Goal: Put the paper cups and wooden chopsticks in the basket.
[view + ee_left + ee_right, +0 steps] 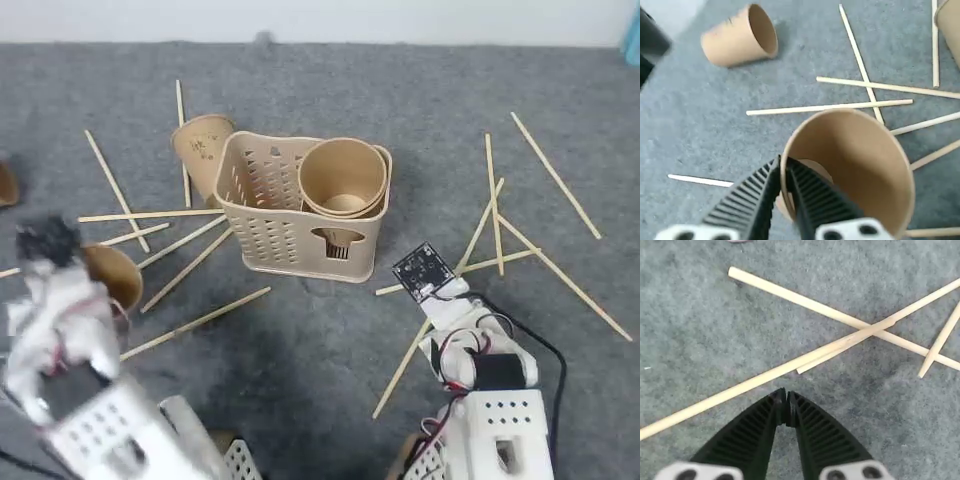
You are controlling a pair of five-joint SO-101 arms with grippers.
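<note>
– Paper cup, nearest us: its rim sits between the fingers of the left gripper, one finger inside the mouth and one outside, both pinched onto it.
– And the right gripper?
– Fingers pressed together, nothing in them. A long chopstick lies on the grey carpet just past the tips, not touching.
– Further back?
– The basket stands upright mid-carpet, with two nested cups in one end. A tipped cup leans against its left side, and loose chopsticks lie scattered around it.
</note>
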